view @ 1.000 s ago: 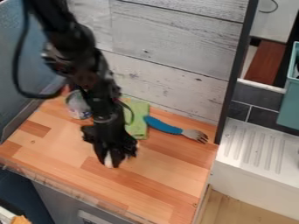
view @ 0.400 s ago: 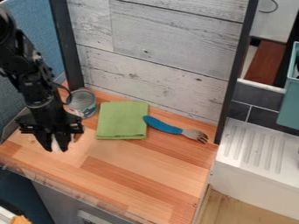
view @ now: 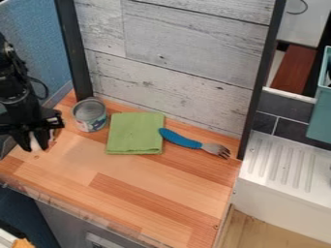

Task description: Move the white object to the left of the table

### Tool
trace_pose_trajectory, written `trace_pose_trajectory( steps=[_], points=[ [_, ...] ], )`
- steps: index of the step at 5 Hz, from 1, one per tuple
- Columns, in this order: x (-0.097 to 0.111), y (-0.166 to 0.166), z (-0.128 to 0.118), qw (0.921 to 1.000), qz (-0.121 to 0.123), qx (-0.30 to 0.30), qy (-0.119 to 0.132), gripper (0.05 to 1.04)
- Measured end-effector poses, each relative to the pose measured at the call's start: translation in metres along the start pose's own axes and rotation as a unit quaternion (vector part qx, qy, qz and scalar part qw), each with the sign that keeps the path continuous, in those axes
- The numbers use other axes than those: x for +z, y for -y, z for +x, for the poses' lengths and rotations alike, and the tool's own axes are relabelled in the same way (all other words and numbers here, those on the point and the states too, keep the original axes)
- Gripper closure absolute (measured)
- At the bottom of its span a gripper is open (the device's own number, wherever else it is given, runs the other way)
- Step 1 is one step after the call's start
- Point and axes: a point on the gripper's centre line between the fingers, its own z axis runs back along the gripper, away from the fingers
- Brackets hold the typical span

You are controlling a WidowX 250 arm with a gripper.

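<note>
Nearest is the front part of the wooden table [view: 139, 203]; a little farther, at its left side, the black gripper [view: 36, 146] points downward. The white object [view: 34, 141] lies directly between its fingertips, pinched there, and the visible part runs nearly upright, along the fingers. So the next move probably needs only lowering and opening, but I cannot tell if the object touches the wood. Behind are the blue-handled fork [view: 188, 142], the folded green cloth [view: 134, 133] and, just beside it, the tin can [view: 89, 116].

Tool [view: 37, 143] downward, seemingly clamped
</note>
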Motion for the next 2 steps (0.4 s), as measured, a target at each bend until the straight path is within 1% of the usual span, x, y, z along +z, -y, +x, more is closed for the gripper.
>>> trace_pose_trajectory(
  steps=[1, 2],
  points=[
    [-0.01, -0.018, 0.018, 0.999, 0.028, 0.033, -0.009, 0.757],
    [-0.026, -0.035, 0.028, 0.9965, 0.05, 0.064, -0.02, 0.757]
  ],
)
